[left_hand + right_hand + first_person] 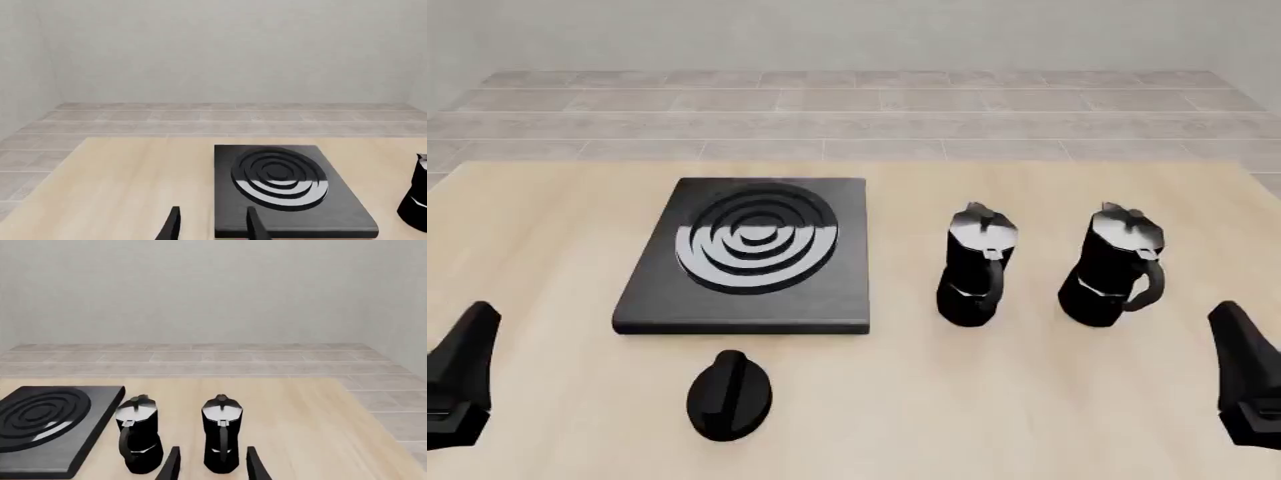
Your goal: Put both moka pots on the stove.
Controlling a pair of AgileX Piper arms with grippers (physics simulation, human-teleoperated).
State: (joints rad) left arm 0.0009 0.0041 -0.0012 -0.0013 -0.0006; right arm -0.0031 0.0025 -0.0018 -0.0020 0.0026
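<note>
Two black moka pots with silvery lids stand upright on the table, right of the stove. The nearer-to-stove pot and the outer pot both rest on the wood, apart from the slab. My left gripper hangs low at the front left, open and empty; in its wrist view the left gripper points at the stove. My right gripper is at the front right, open; in its wrist view the right gripper faces the outer pot, with the other pot beside it.
A black oval knob lies on the table in front of the stove, between the two arms. The table's far edge meets a tiled floor and a pale wall. One pot shows at the edge of the left wrist view.
</note>
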